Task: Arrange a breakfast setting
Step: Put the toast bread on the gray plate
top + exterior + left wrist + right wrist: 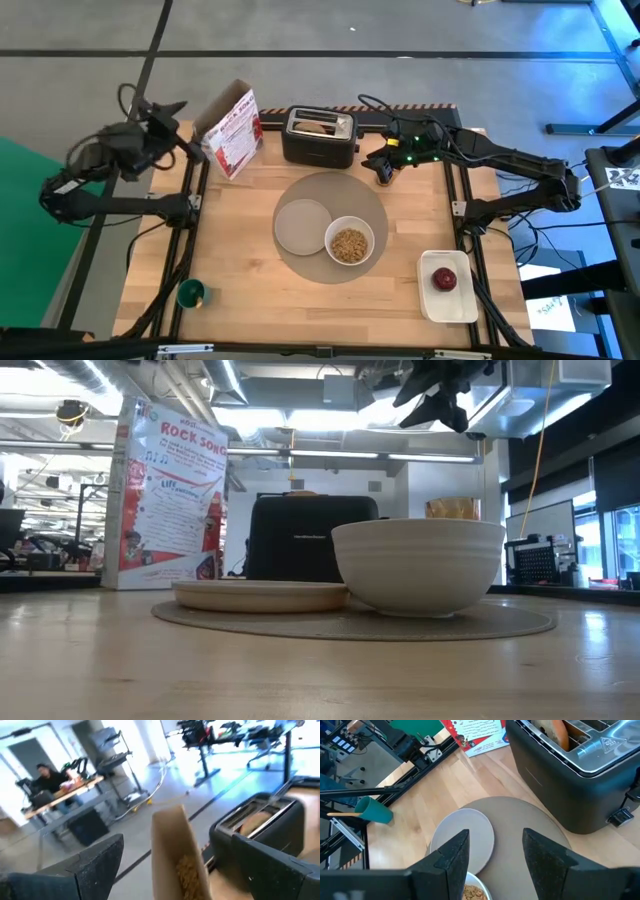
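The large round grey mat (330, 225) lies mid-table. On it rest the small grey plate (303, 225) and the white bowl (349, 243), which holds cereal. The red apple (444, 279) lies on a white tray (448, 300) at the near right. A brown bread (555, 732) sticks up from a black toaster's slot (320, 137). An amber thing (452, 508) shows behind the bowl. The spoon is in the green cup. My right gripper (495, 834) hovers open over the mat's far edge, empty. My left gripper (177, 840) is open, just to the left of an upright cereal box's open top (175, 855).
The cereal box (232, 130) stands at the far left beside the toaster. A small green cup (191, 293) stands at the near left corner. Dark frame rails run along both table sides. Bare wood lies near the mat's front and left.
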You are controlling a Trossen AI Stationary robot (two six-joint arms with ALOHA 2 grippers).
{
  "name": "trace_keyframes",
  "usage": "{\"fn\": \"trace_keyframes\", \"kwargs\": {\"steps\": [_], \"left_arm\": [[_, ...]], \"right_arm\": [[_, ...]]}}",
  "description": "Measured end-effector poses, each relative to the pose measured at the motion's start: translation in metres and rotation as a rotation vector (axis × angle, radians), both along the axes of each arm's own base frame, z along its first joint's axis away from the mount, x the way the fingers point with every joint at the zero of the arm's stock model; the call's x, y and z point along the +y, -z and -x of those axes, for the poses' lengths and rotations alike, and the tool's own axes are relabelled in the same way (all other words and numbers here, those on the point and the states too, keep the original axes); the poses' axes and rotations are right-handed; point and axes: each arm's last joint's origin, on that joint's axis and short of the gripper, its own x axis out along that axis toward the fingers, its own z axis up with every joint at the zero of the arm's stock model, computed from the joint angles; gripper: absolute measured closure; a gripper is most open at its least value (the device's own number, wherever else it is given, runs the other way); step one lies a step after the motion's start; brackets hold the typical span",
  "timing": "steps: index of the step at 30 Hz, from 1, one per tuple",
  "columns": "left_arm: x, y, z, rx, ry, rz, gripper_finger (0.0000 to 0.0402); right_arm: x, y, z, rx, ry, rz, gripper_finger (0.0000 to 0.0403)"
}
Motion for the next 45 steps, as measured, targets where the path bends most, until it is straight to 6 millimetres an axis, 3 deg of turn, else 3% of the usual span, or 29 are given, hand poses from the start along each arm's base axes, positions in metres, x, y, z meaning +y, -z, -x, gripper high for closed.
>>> {"fn": "trace_keyframes", "kwargs": {"steps": [5,10,14,19,24,30,37,45], "left_arm": [[0.001,-0.02,-0.016,-0.081,0.137,-0.001,0.0042],[0.009,-0.024,-0.076,-0.068,0.326,-0.015,0.0071],[0.02,-0.006,-0.132,0.038,0.455,0.01,0.0095],[0.045,0.019,-0.175,0.11,0.558,0.074,0.0111],[0.083,0.055,-0.215,0.177,0.623,0.179,0.0113],[0.128,0.063,-0.244,0.294,0.648,0.26,0.0113],[0.181,0.08,-0.261,0.444,0.609,0.381,0.0115],[0.195,0.087,-0.263,0.551,0.63,0.434,0.0184]], "right_arm": [[0.0,-0.004,0.0,-0.036,-0.01,0.012,0.0228],[0.005,-0.023,0.009,-0.17,-0.067,0.026,0.0228],[0.011,-0.037,0.022,-0.261,-0.166,0.068,0.0228],[0.016,-0.038,0.034,-0.228,-0.226,0.107,0.0228],[0.017,-0.034,0.036,-0.183,-0.225,0.087,0.0228],[0.017,-0.032,0.036,-0.166,-0.234,0.072,0.0228],[0.017,-0.031,0.037,-0.158,-0.234,0.069,0.0228],[0.018,-0.028,0.038,-0.123,-0.227,0.059,0.0228]]}}
